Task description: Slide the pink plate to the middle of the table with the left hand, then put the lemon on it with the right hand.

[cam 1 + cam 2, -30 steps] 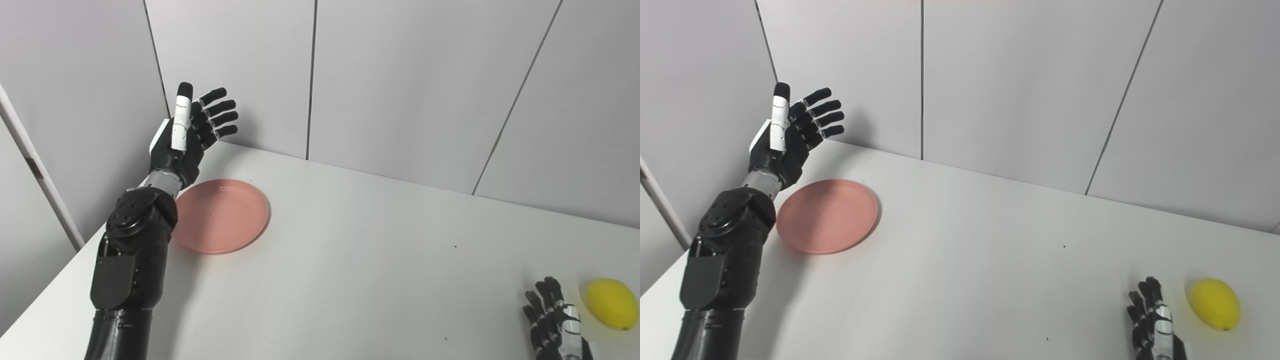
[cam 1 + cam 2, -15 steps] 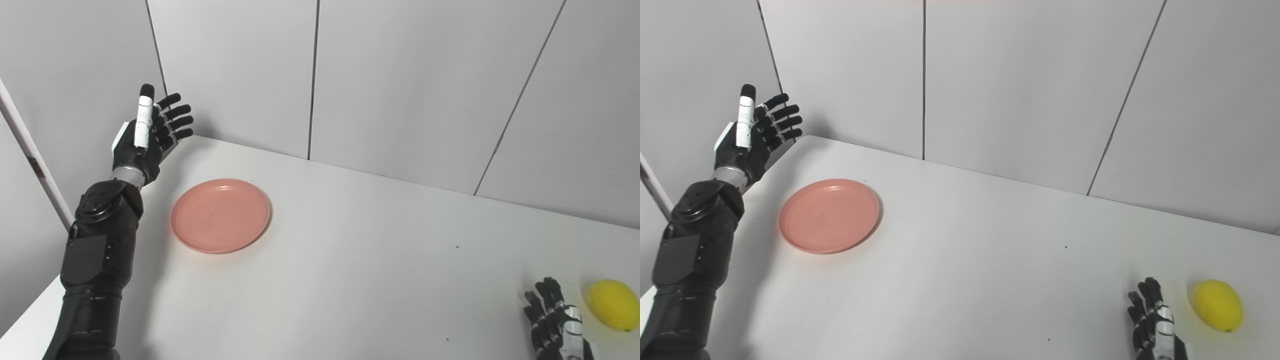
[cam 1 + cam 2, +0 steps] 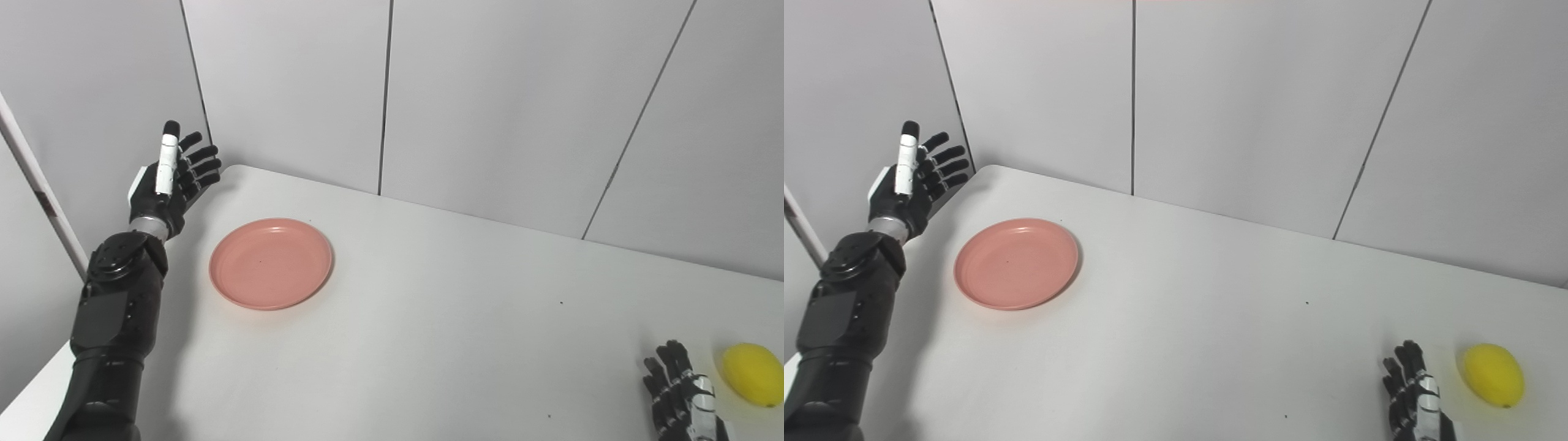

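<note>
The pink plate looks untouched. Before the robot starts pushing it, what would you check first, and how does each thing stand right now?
1. Left hand free, fingers apart: ok.
2. Left hand touching the pink plate: not ok; it is raised to the plate's left, near the wall.
3. Plate flat and bare on the table: ok.
4. Path from plate to table middle free of things: ok.
5. Lemon out of the way, at the table's right, apart from the plate: ok.
6. Right hand holding nothing, beside the lemon: ok, though partly cut off by the picture's edge.
</note>
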Controlling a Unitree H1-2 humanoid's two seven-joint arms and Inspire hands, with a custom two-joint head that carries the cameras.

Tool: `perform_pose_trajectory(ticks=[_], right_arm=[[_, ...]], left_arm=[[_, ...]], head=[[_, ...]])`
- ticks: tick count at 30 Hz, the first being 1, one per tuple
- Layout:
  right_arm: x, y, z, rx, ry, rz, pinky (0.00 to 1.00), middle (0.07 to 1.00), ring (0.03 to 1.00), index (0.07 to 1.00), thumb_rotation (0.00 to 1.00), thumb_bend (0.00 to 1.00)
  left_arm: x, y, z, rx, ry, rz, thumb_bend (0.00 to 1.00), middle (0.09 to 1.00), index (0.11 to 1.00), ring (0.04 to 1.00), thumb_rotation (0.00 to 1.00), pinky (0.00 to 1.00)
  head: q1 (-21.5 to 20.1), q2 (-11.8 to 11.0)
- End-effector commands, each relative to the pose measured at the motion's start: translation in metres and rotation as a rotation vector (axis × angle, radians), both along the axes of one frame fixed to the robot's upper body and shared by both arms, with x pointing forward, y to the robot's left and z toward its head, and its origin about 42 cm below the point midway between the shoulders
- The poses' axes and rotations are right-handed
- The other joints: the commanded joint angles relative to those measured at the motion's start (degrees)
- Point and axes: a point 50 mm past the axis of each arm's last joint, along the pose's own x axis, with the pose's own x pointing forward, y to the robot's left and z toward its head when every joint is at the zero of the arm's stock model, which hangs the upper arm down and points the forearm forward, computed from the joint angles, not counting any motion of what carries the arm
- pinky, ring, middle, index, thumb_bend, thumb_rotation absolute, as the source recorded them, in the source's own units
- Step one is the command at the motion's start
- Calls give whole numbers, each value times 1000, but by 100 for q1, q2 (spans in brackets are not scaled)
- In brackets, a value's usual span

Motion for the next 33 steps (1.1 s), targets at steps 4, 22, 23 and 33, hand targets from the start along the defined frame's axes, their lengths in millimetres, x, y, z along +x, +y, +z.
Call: perform_pose_trajectory(ticks=[4,22,23,33], right_arm=[[-17,5,-28,29,111,-2,1000,968,957,954,1000,635],[-15,5,-28,31,100,2,1000,972,959,952,1000,638],[-15,5,-28,32,100,3,1000,972,959,952,1000,640],[-15,8,-27,41,113,1,1000,970,959,955,1000,622]], left_arm=[[4,5,-1,20,-41,10,1000,787,866,750,877,735],[-4,4,-36,18,33,5,914,788,858,789,918,790],[-4,4,-36,21,37,3,910,794,865,792,925,792],[-9,4,-50,32,78,-28,1000,779,845,769,890,777]], head=[[-21,10],[-7,8],[-7,8],[-46,-1]])
